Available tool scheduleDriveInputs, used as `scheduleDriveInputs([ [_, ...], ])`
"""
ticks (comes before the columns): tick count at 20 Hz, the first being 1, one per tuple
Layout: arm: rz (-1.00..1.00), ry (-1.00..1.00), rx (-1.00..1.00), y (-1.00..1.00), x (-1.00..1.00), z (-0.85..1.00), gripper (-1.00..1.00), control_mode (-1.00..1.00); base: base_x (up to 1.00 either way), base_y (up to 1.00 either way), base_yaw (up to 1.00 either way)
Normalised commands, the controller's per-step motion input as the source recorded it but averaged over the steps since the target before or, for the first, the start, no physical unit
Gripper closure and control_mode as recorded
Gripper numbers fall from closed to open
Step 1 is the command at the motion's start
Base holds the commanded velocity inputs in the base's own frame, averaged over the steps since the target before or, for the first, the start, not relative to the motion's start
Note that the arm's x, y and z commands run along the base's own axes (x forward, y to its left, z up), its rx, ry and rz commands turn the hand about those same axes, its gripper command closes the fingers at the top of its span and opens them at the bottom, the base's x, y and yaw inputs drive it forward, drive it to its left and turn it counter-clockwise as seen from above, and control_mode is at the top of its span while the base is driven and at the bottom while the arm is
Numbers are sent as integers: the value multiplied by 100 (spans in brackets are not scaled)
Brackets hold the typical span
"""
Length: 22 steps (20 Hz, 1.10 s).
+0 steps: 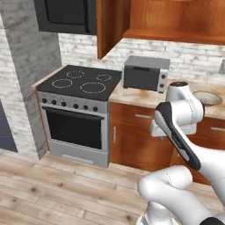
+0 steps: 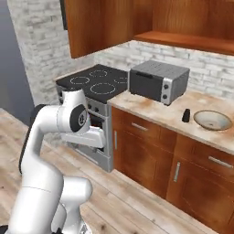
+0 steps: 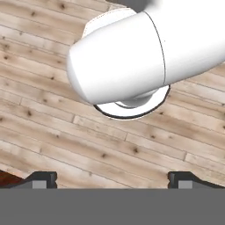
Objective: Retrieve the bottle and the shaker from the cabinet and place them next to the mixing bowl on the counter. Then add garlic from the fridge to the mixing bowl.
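On the tabletop (image 2: 169, 114), the shaker (image 2: 186, 115) stands upright, long axis vertical, just beside the mixing bowl (image 2: 212, 120). The tool (image 3: 112, 178) faces the plank floor (image 3: 52, 132), tips wide apart, empty.

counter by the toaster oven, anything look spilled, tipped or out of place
Nothing stands out. On the counter the toaster oven sits squarely, the small black shaker stands upright beside the mixing bowl, which sits level. No spill shows. The gripper is open, empty, pointing at the wooden floor.
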Motion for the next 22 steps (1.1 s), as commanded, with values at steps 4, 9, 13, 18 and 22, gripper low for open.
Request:
scheduleDriveInputs([
  [4, 0, 0, 0, 0, 0, 0, -100, 100, -37, 13, 79],
  [9, 0, 0, 0, 0, 0, 0, -100, 100, -20, 25, 87],
  [13, 0, 0, 0, 0, 0, 0, -100, 100, -12, 36, 81],
  [18, 0, 0, 0, 0, 0, 0, -100, 100, 22, 23, 49],
  [22, 0, 0, 0, 0, 0, 0, -100, 100, 78, -12, 6],
])
